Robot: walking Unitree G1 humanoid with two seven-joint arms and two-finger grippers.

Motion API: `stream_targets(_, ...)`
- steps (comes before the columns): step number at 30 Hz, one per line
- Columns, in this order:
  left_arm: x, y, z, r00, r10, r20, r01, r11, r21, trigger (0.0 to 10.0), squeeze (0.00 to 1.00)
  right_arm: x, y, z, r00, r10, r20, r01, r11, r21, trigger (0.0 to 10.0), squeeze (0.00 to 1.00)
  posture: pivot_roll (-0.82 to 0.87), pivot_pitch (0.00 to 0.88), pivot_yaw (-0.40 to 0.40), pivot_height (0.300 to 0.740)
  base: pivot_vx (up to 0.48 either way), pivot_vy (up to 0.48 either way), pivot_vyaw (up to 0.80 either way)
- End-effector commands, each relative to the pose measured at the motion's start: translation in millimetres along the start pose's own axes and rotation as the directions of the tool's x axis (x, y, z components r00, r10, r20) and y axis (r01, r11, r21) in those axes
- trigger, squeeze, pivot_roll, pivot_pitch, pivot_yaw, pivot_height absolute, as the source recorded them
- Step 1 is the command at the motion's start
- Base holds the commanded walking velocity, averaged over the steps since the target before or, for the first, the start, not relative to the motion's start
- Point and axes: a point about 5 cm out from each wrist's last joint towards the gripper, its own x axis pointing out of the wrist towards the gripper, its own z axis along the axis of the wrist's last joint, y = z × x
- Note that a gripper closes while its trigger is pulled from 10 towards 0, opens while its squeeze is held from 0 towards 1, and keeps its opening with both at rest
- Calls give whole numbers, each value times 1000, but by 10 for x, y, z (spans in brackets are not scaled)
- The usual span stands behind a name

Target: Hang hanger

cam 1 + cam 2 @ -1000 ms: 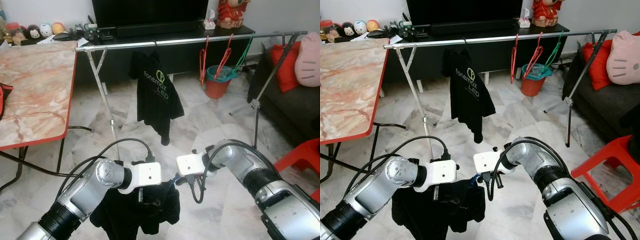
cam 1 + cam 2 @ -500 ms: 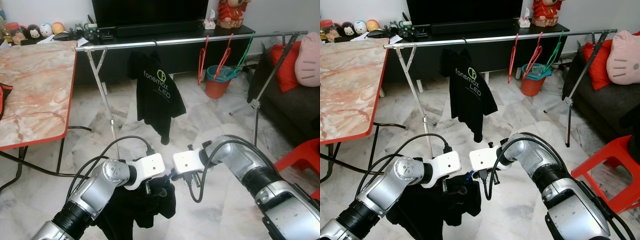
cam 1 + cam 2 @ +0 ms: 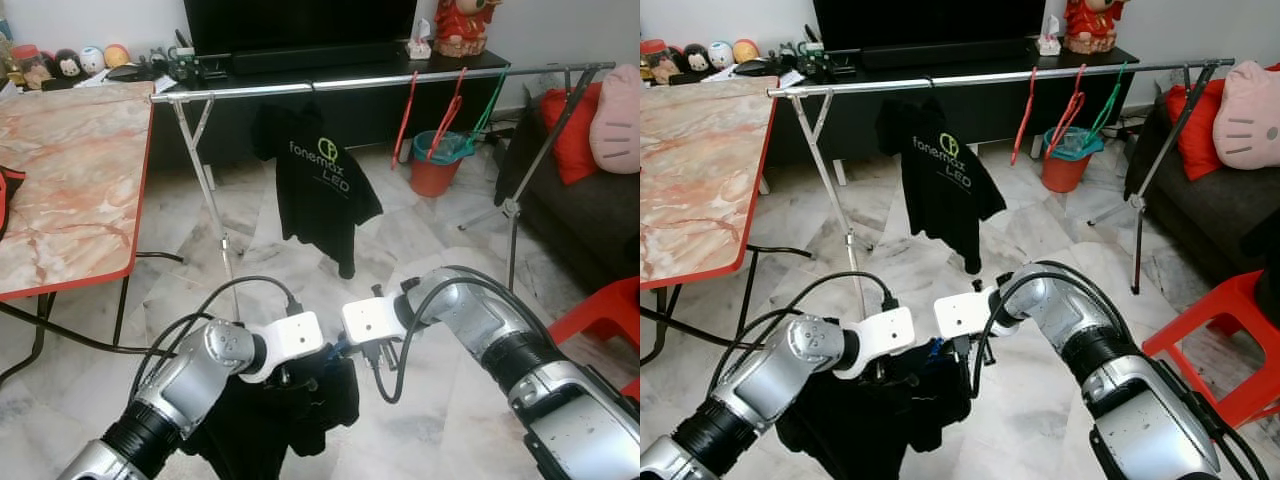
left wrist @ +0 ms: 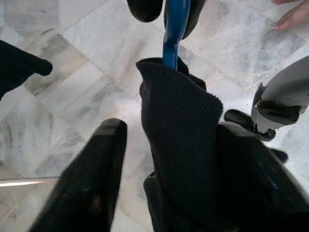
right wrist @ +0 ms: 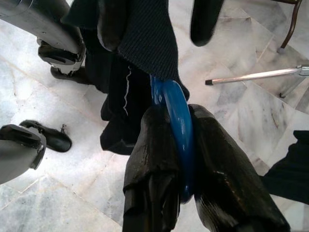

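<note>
A blue hanger (image 5: 174, 111) carries a black garment (image 3: 300, 410), held low in front of me over the marble floor. My right gripper (image 5: 178, 116) is shut on the hanger's blue hook, and it also shows beside the white wrist housing in the left eye view (image 3: 338, 352). My left gripper (image 4: 169, 130) is open, its two fingers (image 4: 99, 174) standing either side of the garment's collar; one finger is apart from the cloth. In the left eye view the left gripper (image 3: 285, 378) is partly buried in the garment. The metal rail (image 3: 380, 82) runs across ahead, well above both grippers.
A black printed T-shirt (image 3: 325, 185) hangs on the rail. Two red hangers (image 3: 408, 110) and a green hanger (image 3: 487, 100) hang further right. A marble-topped table (image 3: 70, 180) stands on the left, an orange bin (image 3: 435, 165) behind the rack, a sofa and a red chair (image 3: 600, 310) on the right.
The hanging T-shirt has swung to the right. My two wrists have drawn closer together, and the black garment has bunched up under them.
</note>
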Motion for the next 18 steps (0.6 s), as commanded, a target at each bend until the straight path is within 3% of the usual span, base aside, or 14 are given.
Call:
stream_targets(1,-13,-18,-92,998,-13,-59,13,1000,2,0,0,-91,-94,82,998,-50,37,51,998,-22,0,0,19,0,-27,740,0,0,0)
stream_targets(18,-5,-38,-115,995,-35,-89,36,999,10,0,0,-131,-153,137,996,-75,41,77,997,-33,0,0,21,0,-25,740,0,0,0)
